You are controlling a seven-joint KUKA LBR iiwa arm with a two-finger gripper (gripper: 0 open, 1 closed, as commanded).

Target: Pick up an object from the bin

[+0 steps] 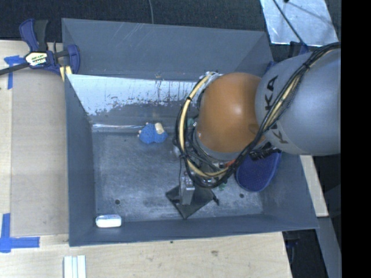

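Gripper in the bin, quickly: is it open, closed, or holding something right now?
Gripper: cannot be told from this view; it is low near the front wall of the bin.

We read this as robotics lab, test cell. Our cues: industrial KUKA arm [307, 109], maker's letters on grey shell; orange wrist cover [229, 117]; cable loops [186, 117] along wrist; bare grey metal bin [78, 155] beneath.

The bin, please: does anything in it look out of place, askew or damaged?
Nothing looks spilled or broken. The bin holds a few scattered things: a blue lump at the back, a white piece in the front-left corner, a black piece lying askew under the claw.
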